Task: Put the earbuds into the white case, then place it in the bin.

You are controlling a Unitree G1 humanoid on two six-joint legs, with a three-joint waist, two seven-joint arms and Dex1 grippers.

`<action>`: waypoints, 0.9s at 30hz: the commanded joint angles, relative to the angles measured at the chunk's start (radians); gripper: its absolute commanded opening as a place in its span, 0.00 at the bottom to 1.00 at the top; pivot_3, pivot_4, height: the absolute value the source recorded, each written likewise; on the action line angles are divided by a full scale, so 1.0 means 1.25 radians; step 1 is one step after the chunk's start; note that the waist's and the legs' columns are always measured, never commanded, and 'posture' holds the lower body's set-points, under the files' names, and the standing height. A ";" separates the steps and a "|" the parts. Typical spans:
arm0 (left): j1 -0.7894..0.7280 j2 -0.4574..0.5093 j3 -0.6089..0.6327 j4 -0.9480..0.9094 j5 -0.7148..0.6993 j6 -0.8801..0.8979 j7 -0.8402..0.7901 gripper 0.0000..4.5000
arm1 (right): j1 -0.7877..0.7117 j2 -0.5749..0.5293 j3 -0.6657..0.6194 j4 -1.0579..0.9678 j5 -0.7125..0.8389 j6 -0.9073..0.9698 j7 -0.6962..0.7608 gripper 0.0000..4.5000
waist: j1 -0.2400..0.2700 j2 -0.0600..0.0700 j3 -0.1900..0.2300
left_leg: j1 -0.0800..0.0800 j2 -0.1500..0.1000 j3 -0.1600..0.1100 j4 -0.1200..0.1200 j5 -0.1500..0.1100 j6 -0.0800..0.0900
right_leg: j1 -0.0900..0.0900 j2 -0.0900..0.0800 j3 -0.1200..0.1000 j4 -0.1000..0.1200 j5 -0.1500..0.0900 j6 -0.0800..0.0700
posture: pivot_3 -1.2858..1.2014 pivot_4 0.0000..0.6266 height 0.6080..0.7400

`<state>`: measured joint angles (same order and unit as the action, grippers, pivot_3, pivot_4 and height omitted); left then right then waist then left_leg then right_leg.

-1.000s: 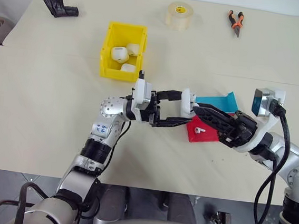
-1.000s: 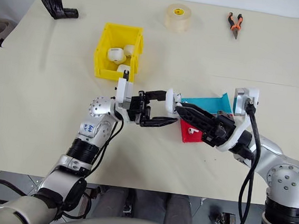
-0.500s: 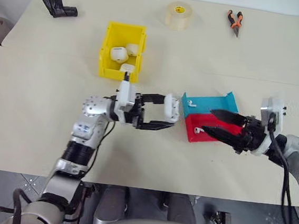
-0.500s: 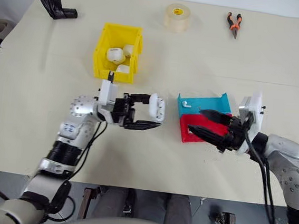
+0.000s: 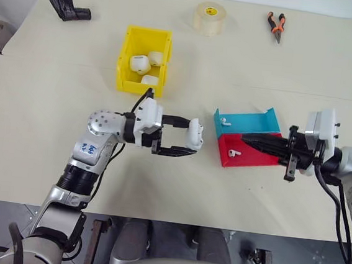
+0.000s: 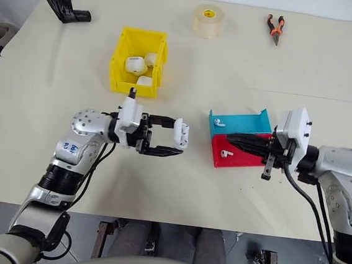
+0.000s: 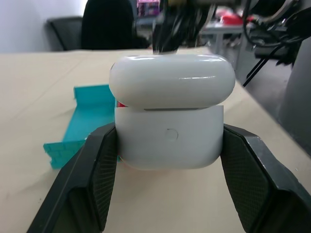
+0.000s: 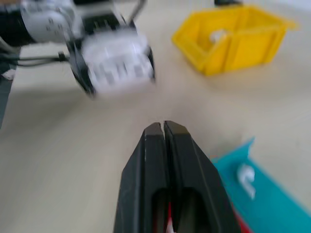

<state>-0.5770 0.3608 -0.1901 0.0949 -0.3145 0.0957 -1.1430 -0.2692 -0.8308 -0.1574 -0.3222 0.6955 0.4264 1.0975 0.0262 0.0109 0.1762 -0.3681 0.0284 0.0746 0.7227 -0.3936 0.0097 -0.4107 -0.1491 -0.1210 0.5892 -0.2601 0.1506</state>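
My left gripper (image 5: pixel 191 141) is shut on the white case (image 5: pixel 195 132), holding it level above the table; in the left wrist view the case (image 7: pixel 170 131) sits between both fingers with its lid open. One of the earbuds (image 5: pixel 226 120) lies in the blue tray (image 5: pixel 252 122). Another earbud (image 5: pixel 234 153) lies in the red tray (image 5: pixel 251 157). Over the red tray, my right gripper (image 5: pixel 245 139) is shut, pointing toward the case, with nothing seen between its fingers. The yellow bin (image 5: pixel 124 71) stands farther back on the left, with several white cases inside.
A tape roll (image 5: pixel 211 17), orange-handled pliers (image 5: pixel 277 24) and a black object (image 5: pixel 68 6) lie along the table's far edge. Open tabletop lies to the left of the bin and in front of both trays.
My right gripper pulled away from the case to the right, opened on the way, rolled over and shut above the red tray. My left gripper carried the case a little to the left.
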 commanded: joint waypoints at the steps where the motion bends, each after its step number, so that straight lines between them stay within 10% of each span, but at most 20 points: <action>1: -0.055 -0.013 -0.036 0.021 0.074 -0.021 0.043 0.62 | -0.070 0.023 0.027 -0.049 0.035 0.050 -0.032 0.00 | 0.000 0.000 0.000 | 0.000 0.000 0.000 0.000 0.000 0.000 | 0.000 0.000 0.000 0.000 0.000 0.000 | 0.52 0.24 1.00; 14: -0.108 -0.016 -0.092 0.036 0.169 -0.006 0.066 0.62 | -0.188 0.055 0.197 -0.075 -0.044 0.142 -0.071 0.00 | -0.001 0.000 0.000 | -0.001 0.000 0.000 0.000 0.000 0.000 | 0.000 0.000 -0.001 0.000 0.000 0.000 | 0.52 0.24 1.00; 27: -0.010 0.008 0.015 -0.065 0.025 0.004 0.036 0.62 | -0.047 0.013 0.093 0.063 -0.108 0.054 -0.014 0.00 | -0.001 0.000 0.000 | -0.001 0.000 0.000 0.000 0.000 0.000 | 0.000 0.000 0.000 0.000 0.000 0.000 | 0.52 0.24 1.00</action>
<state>-0.5995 0.3634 -0.2119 0.0617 -0.2368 0.0991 -1.1006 -0.3410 -0.7914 -0.0006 -0.2440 0.5679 0.5345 1.0569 0.0254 0.0108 0.1763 -0.3689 0.0285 0.0746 0.7222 -0.3936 0.0098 -0.4112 -0.1492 -0.1215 0.5890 -0.2601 0.1506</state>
